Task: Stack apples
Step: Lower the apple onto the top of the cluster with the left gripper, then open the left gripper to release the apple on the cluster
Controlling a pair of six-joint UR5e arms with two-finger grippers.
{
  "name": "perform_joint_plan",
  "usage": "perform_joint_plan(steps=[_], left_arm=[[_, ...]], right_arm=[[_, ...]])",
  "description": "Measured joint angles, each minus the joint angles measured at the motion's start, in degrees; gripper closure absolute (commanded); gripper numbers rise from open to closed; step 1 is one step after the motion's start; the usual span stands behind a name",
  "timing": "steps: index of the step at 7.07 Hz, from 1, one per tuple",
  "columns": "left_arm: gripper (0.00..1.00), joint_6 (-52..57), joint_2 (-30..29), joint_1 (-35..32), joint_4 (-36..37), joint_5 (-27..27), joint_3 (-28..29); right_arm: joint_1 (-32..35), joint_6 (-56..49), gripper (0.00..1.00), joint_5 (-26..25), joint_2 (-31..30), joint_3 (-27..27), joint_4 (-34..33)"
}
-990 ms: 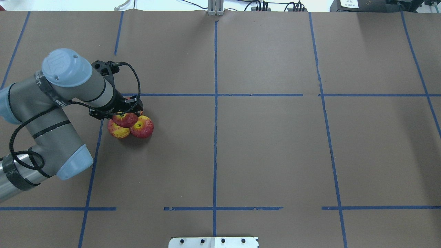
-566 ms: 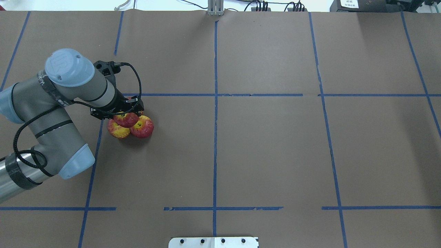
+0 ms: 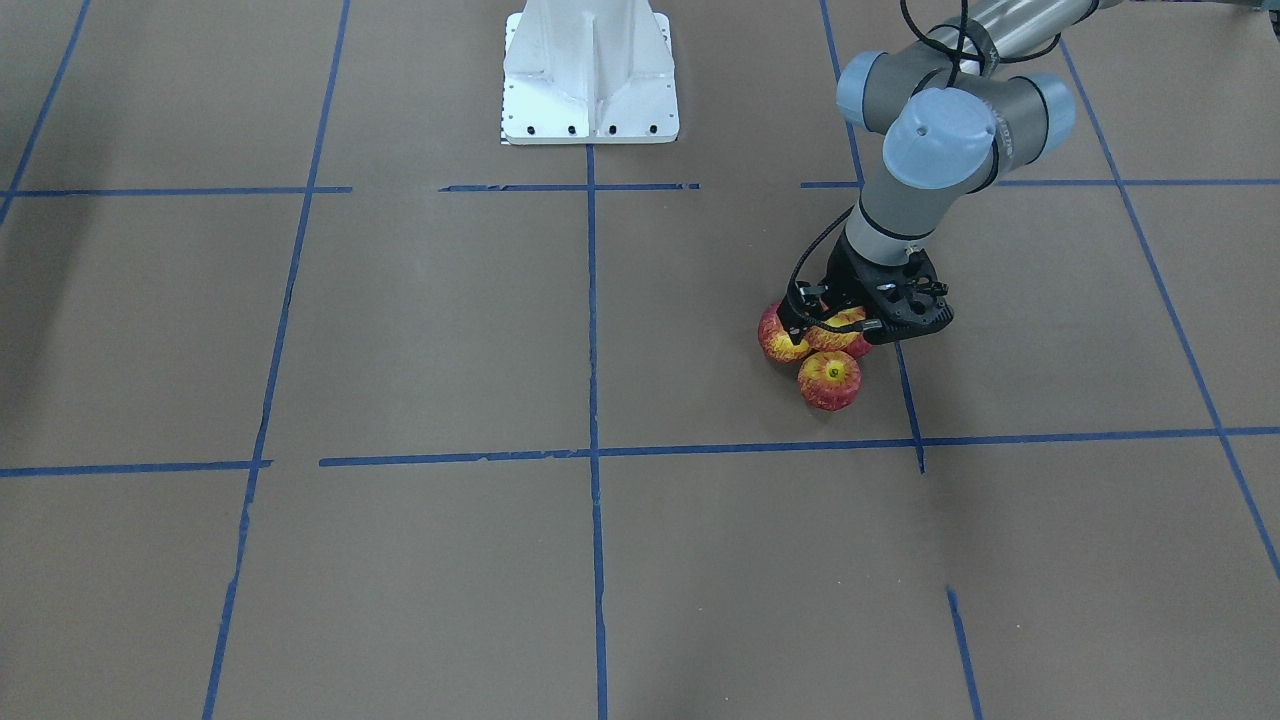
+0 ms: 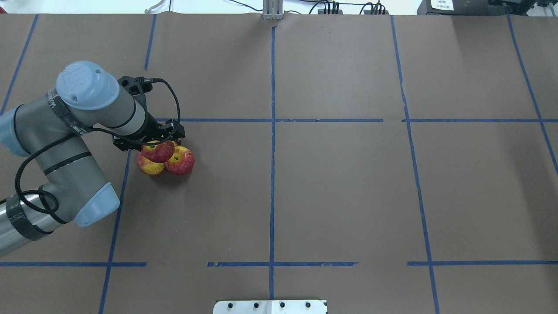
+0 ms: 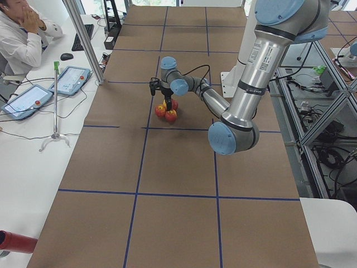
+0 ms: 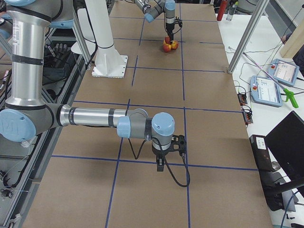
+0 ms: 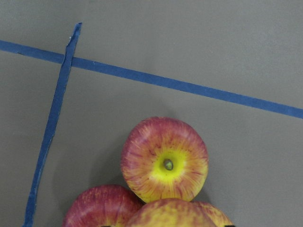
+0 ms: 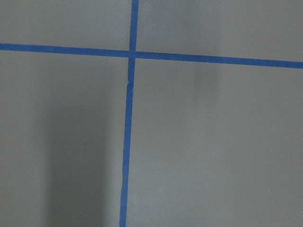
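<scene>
Four red-and-yellow apples sit clustered at the left of the table. Two lie on the paper near me (image 4: 148, 166) (image 4: 181, 161). A third (image 3: 830, 380) lies on the far side and fills the left wrist view (image 7: 164, 161). The fourth apple (image 4: 159, 153) rests on top of the cluster. My left gripper (image 4: 156, 144) stands over this top apple with its jaws spread on either side of it; it looks open. My right gripper (image 6: 161, 165) hovers over bare paper far from the apples, and I cannot tell whether it is open or shut.
Brown paper with blue tape lines (image 4: 272, 174) covers the table. The white robot base plate (image 3: 590, 70) is at the near edge. An operator (image 5: 22, 33) and tablets (image 5: 70, 80) are beside the far edge, off the table.
The left gripper's jaws have spread slightly wider around the top apple. The top apple has shifted a touch to the left. The lower apples have not moved.
</scene>
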Motion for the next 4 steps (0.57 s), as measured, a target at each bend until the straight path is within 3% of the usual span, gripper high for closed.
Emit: perform_joint_plan(steps=[4], left_arm=[[0.0,0.02,0.96,-0.93,0.49,0.45,-3.38]], right_arm=[[0.0,0.0,0.0,0.0,0.0,0.0,0.0]])
